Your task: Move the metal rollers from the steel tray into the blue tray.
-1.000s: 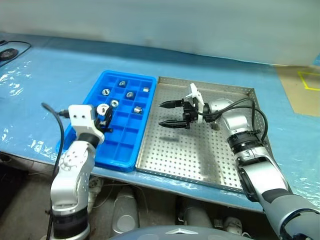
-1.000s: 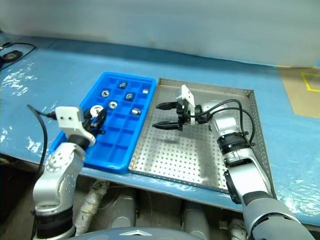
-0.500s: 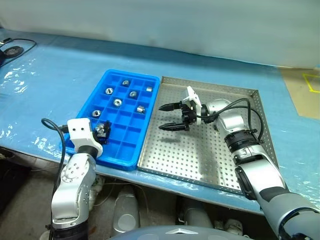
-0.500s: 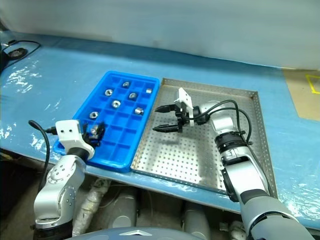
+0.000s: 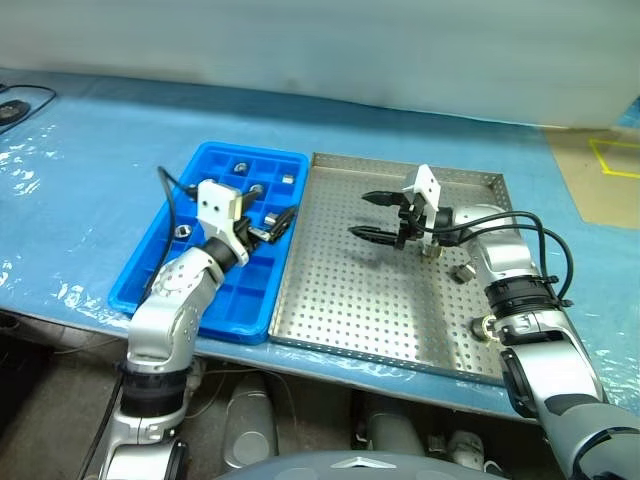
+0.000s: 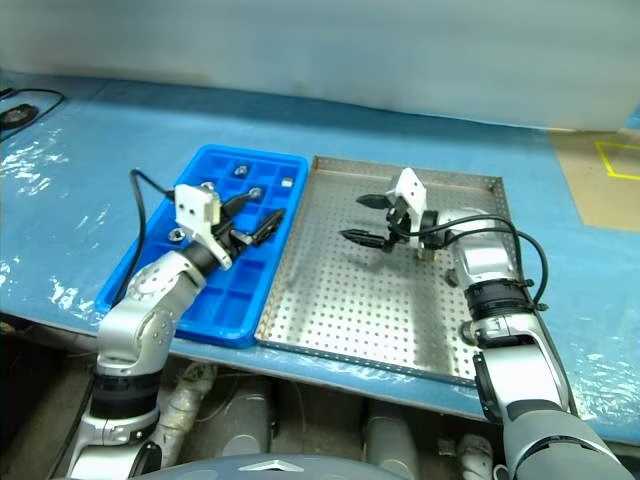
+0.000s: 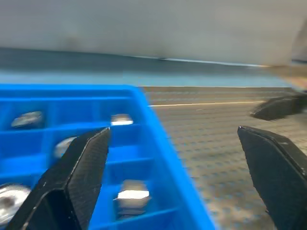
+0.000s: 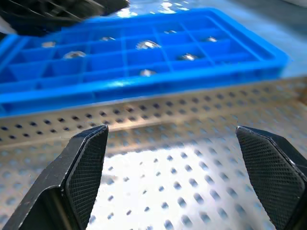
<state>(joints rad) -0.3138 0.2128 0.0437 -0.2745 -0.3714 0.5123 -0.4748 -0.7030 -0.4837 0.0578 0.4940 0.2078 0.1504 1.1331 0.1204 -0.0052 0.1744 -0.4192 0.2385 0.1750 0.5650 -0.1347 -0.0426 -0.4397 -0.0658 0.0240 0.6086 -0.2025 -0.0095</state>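
Observation:
The blue tray [image 5: 160, 272] lies left of the steel tray [image 5: 380, 310], their sides touching. Several metal rollers [image 5: 256, 188] sit in the blue tray's cells, also seen in the left wrist view [image 7: 132, 194]. Three more rollers [image 5: 463, 271] lie on the steel tray's right side, under my right wrist and forearm. My left gripper [image 5: 275, 215] hangs open over the blue tray's right edge, pointing toward the steel tray, with nothing between its fingers [image 7: 72, 182]. My right gripper [image 5: 360, 215] stands open above the far middle of the steel tray, pointing at the blue tray [image 8: 144, 81], and holds nothing.
Both trays rest on a blue plastic-covered table [image 5: 90, 160] near its front edge. A brown board with yellow tape [image 5: 600, 170] lies at the far right. A black cable [image 5: 15, 105] lies at the far left.
My left gripper has opened, no longer has a roller between its fingers, and has swung right toward the steel tray. My right gripper has shifted right, still open.

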